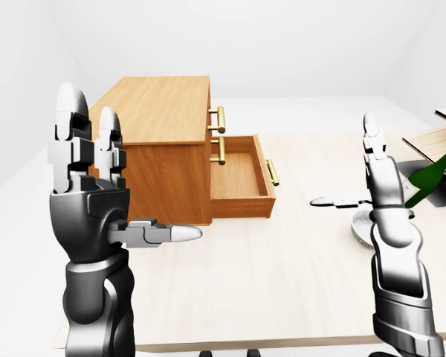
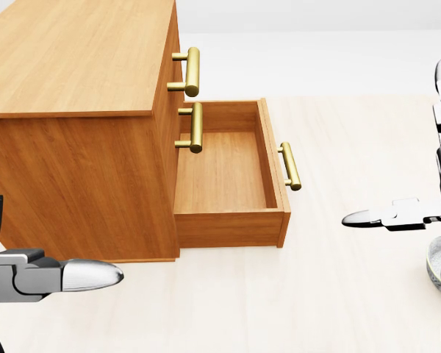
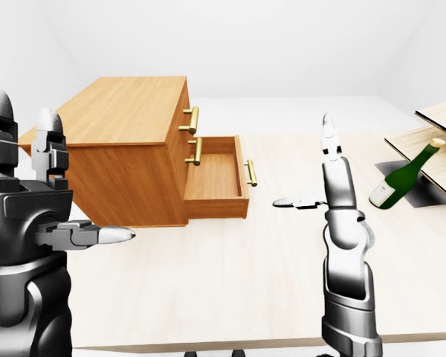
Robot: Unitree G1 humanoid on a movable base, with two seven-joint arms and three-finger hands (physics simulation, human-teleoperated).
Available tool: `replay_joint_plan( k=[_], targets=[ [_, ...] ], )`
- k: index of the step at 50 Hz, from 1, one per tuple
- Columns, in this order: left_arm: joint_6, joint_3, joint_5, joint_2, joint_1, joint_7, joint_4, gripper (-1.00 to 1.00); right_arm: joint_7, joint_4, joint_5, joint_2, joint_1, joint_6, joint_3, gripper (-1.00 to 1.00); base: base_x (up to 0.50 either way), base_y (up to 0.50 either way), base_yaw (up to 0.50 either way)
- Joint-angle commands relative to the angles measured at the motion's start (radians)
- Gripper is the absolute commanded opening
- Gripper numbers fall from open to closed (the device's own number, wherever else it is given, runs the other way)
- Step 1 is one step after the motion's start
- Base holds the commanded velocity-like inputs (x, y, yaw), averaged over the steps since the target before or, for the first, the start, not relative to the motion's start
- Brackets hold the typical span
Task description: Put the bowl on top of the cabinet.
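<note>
My left hand (image 1: 89, 197), fingers spread and empty, hangs beside the orange-brown wooden cabinet (image 1: 160, 108). My right hand (image 1: 379, 182), equally splayed, stands near the pale grey round bowl (image 1: 359, 225) on the light table (image 1: 282, 268), mostly hidden behind my forearm. I judge I'm at the reach: next, lower and close on its rim. It seems mouth-up; being round, it has no long axis.
</note>
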Motion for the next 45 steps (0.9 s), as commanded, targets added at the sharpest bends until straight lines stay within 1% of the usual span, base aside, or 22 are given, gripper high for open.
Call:
replay_joint_plan(
  k=[1, 16, 24, 31, 38, 45],
  targets=[
    [0.000, 0.002, -0.001, 0.001, 0.001, 0.000, 0.001, 1.00, 0.001, 0.045, -0.033, -0.026, -0.005, 0.000, -0.015, 1.00, 0.00, 0.00, 0.00],
    [0.000, 0.004, -0.001, 0.001, 0.001, -0.002, 0.000, 1.00, 0.004, 0.073, -0.080, -0.059, -0.011, 0.000, -0.036, 1.00, 0.00, 0.00, 0.00],
    [0.000, 0.002, 0.001, 0.001, 0.000, -0.001, 0.003, 1.00, 0.049, 0.012, -0.148, -0.082, -0.010, 0.000, -0.047, 1.00, 0.00, 0.00, 0.00],
    [0.000, 0.002, 0.005, 0.001, 0.002, -0.003, 0.015, 1.00, 0.048, 0.050, -0.173, -0.087, -0.013, 0.000, -0.052, 1.00, 0.00, 0.00, 0.00],
    [0.000, 0.003, 0.004, 0.001, 0.003, -0.003, 0.005, 1.00, 0.070, 0.033, -0.216, -0.091, -0.004, 0.000, -0.053, 1.00, 0.00, 0.00, 0.00],
    [0.000, 0.001, 0.004, 0.000, 0.004, -0.002, 0.002, 1.00, 0.073, 0.062, -0.244, -0.102, -0.004, 0.000, -0.061, 1.00, 0.00, 0.00, 0.00]
  ],
)
